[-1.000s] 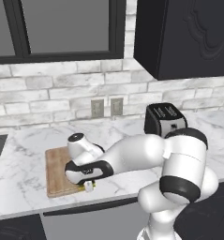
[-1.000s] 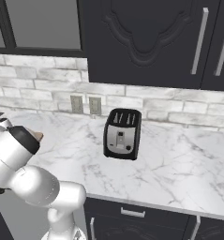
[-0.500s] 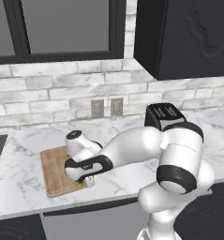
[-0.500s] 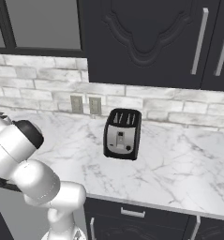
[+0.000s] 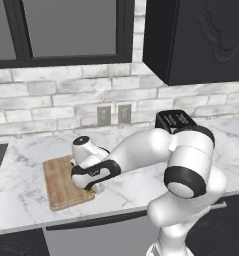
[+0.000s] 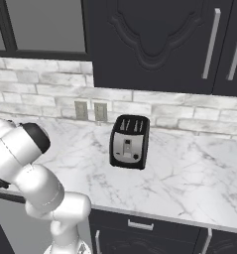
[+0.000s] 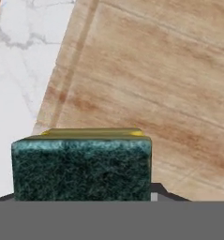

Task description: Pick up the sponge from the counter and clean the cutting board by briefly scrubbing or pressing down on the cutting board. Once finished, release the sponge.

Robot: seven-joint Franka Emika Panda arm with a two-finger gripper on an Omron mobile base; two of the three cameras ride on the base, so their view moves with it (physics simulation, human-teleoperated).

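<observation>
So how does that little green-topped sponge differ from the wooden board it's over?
The sponge is a small thick block; the cutting board is a far bigger flat slab. The sponge has a dark green scouring face on a yellow body, while the cutting board is light brown with visible grain. The sponge sits at the end effector; the cutting board lies on the counter. Both are rectangular.

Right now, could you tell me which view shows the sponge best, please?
The hand view: the sponge looms large, green face toward the camera, over the board. In the left base view, a yellow sliver peeks from under the hand.
</observation>
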